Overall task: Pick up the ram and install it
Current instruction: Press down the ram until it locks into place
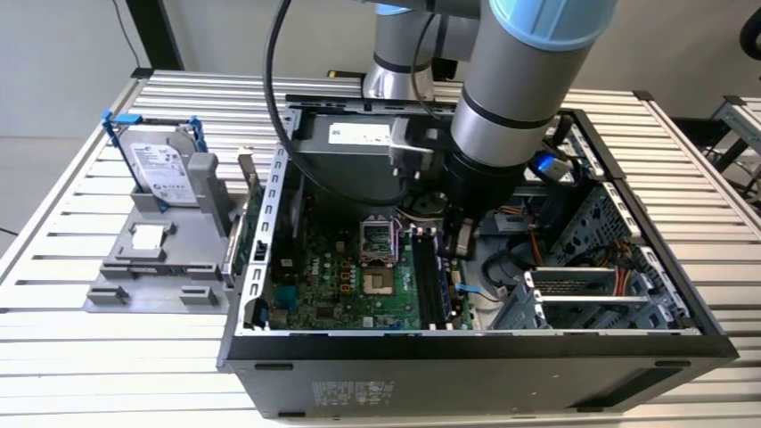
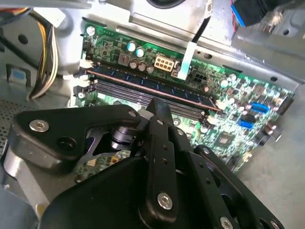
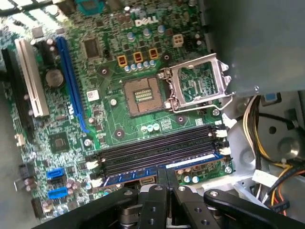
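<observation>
Inside an open computer case [image 1: 476,343], the pincer [image 1: 455,242] is lowered over the black memory slots [image 3: 157,150] at the edge of the green motherboard [image 1: 345,276]. The ram [image 3: 143,177], a long blue stick, is seen in the first wrist view standing on edge in the slot nearest the pincer, with the fingers [image 3: 162,191] drawn narrow and closed together just above its upper edge. In the second wrist view the ram [image 2: 152,88] lies along the row of slots, between white end clips, beyond the black fingers [image 2: 159,112].

Room for movement is tight. The case's metal walls rise on all sides; a drive cage [image 1: 594,285] and bundled cables [image 1: 523,218] crowd the side towards the exterior view's right, and the open processor socket [image 3: 198,86] sits just beside the slots on the other side.

The case rests on a slatted metal worktop [image 1: 71,357]. Towards the exterior view's left, well apart from the case, a hard drive [image 1: 160,169] in a light-blue bracket is held upright in a grey fixture [image 1: 155,259].
</observation>
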Robot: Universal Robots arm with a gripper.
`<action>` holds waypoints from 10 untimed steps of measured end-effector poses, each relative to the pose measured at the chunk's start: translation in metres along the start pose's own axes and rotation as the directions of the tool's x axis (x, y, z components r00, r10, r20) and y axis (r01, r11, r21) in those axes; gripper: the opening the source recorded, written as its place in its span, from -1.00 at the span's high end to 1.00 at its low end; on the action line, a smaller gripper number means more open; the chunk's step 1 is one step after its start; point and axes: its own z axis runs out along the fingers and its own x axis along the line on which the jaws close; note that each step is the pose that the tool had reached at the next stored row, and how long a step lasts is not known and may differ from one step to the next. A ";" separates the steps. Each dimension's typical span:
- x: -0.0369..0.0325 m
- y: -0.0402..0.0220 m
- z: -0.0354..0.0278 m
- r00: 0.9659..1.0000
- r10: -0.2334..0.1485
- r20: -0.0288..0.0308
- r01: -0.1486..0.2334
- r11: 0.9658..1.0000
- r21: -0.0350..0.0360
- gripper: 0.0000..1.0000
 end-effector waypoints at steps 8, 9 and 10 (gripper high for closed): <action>0.0000 0.0000 0.0003 0.991 -0.133 0.000 0.133 0.991 0.009 1.00; 0.0000 0.0000 0.0006 0.989 -0.148 0.000 0.148 0.989 0.011 1.00; -0.0002 0.0000 0.0010 0.987 -0.161 0.000 0.161 0.987 0.013 1.00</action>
